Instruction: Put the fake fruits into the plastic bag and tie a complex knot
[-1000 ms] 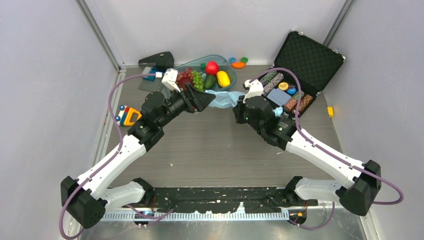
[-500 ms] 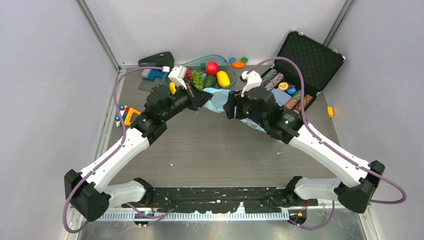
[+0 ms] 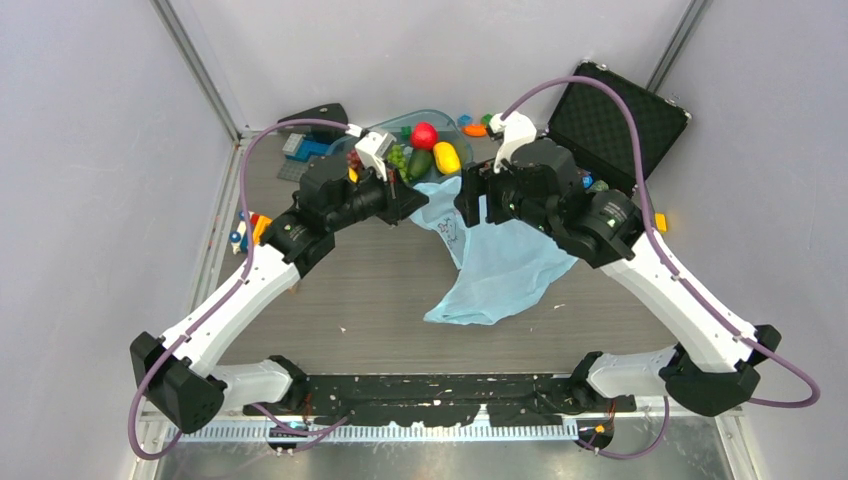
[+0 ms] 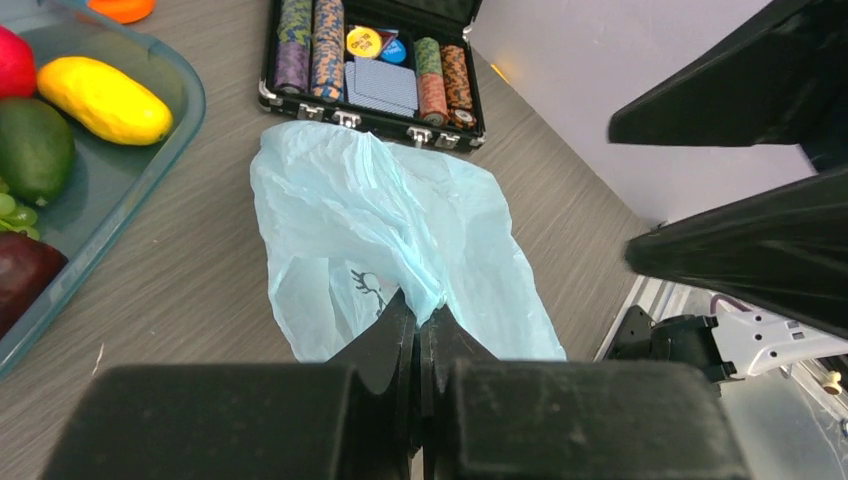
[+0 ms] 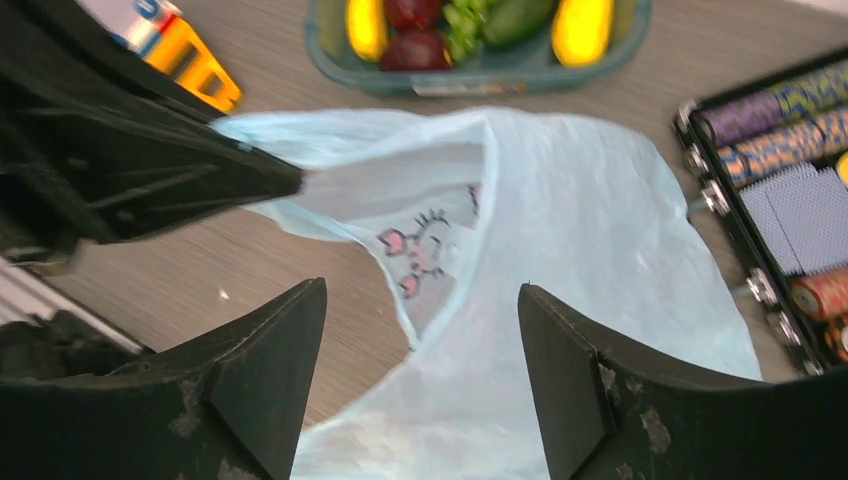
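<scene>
The light-blue plastic bag (image 3: 495,265) hangs from my left gripper (image 3: 417,203) and drapes down onto the table. In the left wrist view the left gripper (image 4: 425,312) is shut on a bunched edge of the bag (image 4: 400,220). My right gripper (image 3: 466,206) hovers just right of it. In the right wrist view the right gripper (image 5: 420,292) stands open above the bag (image 5: 580,220), holding nothing. The fake fruits lie in the clear tub (image 3: 452,121): a red apple (image 3: 424,135), a yellow one (image 3: 446,157), a dark green one (image 3: 420,163) and green grapes (image 3: 397,157). No knot is in view.
An open black case of poker chips (image 3: 620,110) stands at the back right, close to the right arm. Toy blocks (image 3: 477,126) lie behind the tub, and a yellow toy car (image 3: 260,228) sits at the left. A small yellow block (image 3: 661,222) lies at the right.
My left gripper shut on the bag's edge. My right gripper let go and opened. My right arm rose, and the bag now hangs spread out.
</scene>
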Robot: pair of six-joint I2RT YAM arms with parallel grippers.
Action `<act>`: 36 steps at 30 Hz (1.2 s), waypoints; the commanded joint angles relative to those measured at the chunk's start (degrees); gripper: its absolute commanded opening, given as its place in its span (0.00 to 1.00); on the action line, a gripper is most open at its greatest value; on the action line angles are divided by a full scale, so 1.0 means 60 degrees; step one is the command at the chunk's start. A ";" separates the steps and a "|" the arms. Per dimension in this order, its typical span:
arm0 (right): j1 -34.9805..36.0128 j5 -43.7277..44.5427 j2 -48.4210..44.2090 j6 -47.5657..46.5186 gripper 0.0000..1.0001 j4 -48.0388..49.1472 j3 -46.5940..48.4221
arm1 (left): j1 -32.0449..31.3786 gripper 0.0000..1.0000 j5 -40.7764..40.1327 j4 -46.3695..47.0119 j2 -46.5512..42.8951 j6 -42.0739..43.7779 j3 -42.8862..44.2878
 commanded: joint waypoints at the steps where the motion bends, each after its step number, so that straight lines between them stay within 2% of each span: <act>1: -0.0055 0.0807 0.0172 0.0153 0.76 -0.0598 -0.0802 | 0.0087 0.00 0.0265 -0.0254 -0.0061 0.0328 0.0449; 9: 0.0216 0.1742 -0.0095 0.1279 0.69 0.1023 -0.2752 | 0.0129 0.00 0.0275 -0.0322 -0.0203 0.0301 0.0435; 17: 0.0726 0.2933 0.0640 0.1701 0.65 0.2313 -0.3222 | 0.0151 0.00 0.0294 -0.0304 -0.0241 0.0203 0.0407; 22: 0.0743 0.3146 0.1217 0.2030 0.62 0.3159 -0.3525 | 0.0145 0.00 0.0401 -0.0317 -0.0248 0.0196 0.0441; 28: 0.0778 0.3909 0.2048 0.2049 0.58 0.2831 -0.3245 | 0.0158 0.00 0.0352 -0.0431 -0.0309 0.0294 0.0442; 36: 0.0780 0.4537 0.1944 0.1874 0.39 0.2556 -0.3798 | 0.0232 0.00 -0.0126 -0.0710 -0.0421 0.0735 0.0480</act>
